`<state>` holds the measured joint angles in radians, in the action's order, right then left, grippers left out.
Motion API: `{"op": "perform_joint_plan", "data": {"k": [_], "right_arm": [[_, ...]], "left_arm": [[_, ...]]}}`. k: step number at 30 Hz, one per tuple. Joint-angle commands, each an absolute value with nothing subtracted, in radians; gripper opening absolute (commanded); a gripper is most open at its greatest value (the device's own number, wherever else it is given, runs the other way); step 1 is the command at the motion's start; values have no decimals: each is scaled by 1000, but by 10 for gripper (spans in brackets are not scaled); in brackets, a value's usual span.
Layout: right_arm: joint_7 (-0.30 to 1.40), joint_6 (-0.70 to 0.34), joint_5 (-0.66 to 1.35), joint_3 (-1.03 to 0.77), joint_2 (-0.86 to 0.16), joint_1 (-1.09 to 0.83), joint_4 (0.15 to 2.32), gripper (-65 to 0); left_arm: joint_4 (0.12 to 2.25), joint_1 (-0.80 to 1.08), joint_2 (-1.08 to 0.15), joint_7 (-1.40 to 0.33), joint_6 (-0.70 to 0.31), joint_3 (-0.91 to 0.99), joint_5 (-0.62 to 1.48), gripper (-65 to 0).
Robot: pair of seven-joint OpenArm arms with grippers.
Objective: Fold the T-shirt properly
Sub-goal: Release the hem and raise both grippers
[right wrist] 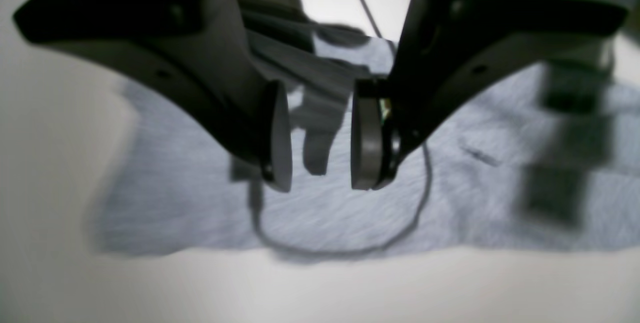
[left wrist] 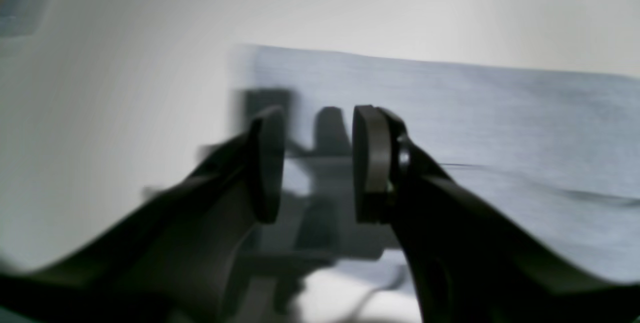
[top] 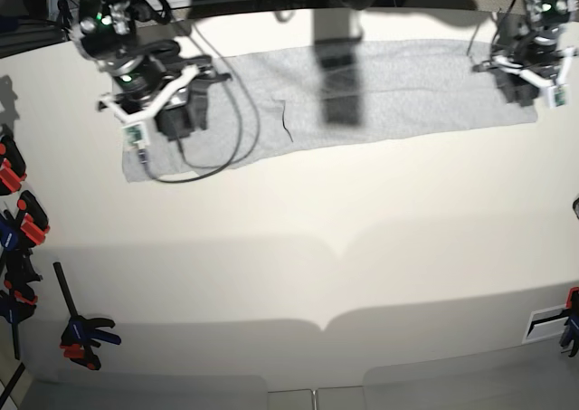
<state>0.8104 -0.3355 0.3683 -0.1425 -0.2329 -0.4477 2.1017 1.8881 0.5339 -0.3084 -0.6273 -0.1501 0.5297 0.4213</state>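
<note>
The light grey T-shirt (top: 389, 89) lies folded into a long flat strip across the far side of the white table (top: 289, 274); no print shows. My right gripper (top: 174, 119) hovers over the strip's left end, open and empty; in the right wrist view (right wrist: 322, 153) its jaws stand apart above the grey cloth (right wrist: 190, 203). My left gripper (top: 525, 84) is over the strip's right end, open and empty; in the left wrist view (left wrist: 318, 163) its jaws stand apart above the cloth (left wrist: 475, 128) near its corner.
A black cable (top: 226, 143) from the right arm loops over the shirt's left end and front edge, also in the right wrist view (right wrist: 350, 252). Clamps sit along the table's left edge (top: 18, 215), (top: 83, 333) and right edge (top: 572, 324). A dark shadow (top: 339, 89) crosses the shirt's middle.
</note>
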Motion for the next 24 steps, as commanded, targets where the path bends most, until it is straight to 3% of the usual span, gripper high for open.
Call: {"op": "perform_joint_plan", "data": {"k": [1, 6, 12, 18, 24], "right_arm": [[782, -341, 350, -123, -241, -430, 2077, -458], [749, -341, 286, -2, -241, -315, 1847, -458], [729, -340, 211, 106, -235, -163, 1533, -458], [694, -322, 151, 101, -194, -45, 1304, -458], [709, -295, 152, 51, -194, 36, 1234, -458]], "left_arm": [[1865, 513, -301, -614, -165, 535, 434, -441], [1676, 451, -252, -597, -236, 535, 439, -441], [1469, 391, -253, -582, -237, 535, 418, -441], [1330, 295, -253, -587, -277, 535, 417, -441], [1307, 179, -253, -617, -312, 535, 365, -441]]}}
